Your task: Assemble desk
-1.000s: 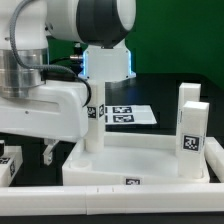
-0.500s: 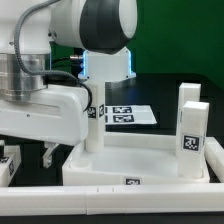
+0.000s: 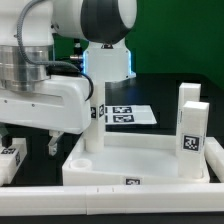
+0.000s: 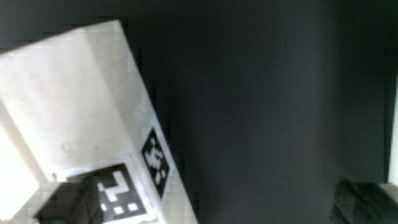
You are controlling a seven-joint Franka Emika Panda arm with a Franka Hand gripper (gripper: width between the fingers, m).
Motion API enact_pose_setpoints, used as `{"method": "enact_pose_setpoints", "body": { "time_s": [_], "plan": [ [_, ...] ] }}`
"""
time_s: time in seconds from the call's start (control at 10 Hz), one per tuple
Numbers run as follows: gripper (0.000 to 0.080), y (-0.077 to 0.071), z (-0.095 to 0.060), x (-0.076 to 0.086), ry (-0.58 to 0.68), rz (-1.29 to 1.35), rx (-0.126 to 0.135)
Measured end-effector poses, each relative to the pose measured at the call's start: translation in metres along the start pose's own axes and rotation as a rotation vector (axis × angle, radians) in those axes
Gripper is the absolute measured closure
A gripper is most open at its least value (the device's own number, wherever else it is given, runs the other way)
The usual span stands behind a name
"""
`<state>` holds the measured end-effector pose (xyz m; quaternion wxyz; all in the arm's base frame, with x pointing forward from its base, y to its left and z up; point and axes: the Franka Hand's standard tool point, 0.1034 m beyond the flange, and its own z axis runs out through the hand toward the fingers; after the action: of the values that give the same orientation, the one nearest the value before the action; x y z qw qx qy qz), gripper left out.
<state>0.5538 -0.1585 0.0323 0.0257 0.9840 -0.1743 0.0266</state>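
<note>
Fingers (image 3: pixel 25 143) spread wide over a loose leg (image 3: pixel 9 160) (nothing held).

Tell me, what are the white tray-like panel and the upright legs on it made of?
Panel: seemingly hard plastic, matte white; its raised rim looks moulded in one piece. Legs: probably the same matte white plastic, square-edged and uniform, each with a black-and-white printed tag, likely a paper sticker.

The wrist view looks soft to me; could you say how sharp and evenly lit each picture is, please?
Wrist view: blurred and dim, the white leg and its tag smeared, the dark table nearly featureless. Exterior view: sharper and brightly lit, the tabletop panel near glare-white, tags on the upright legs readable.
</note>
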Motion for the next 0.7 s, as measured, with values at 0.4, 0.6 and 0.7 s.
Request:
{"method": "enact_pose_setpoints", "body": {
  "time_s": [0.4, 0.6, 0.7],
  "plan": [
    [0.0151, 0.0, 0.0, 0.0, 0.0, 0.002, 0.0],
    [0.0151, 0.003, 0.002, 0.0, -0.009, 0.059, 0.007],
    [0.0151, 0.013, 0.005, -0.004, -0.008, 0.098, 0.014]
  ]
}}
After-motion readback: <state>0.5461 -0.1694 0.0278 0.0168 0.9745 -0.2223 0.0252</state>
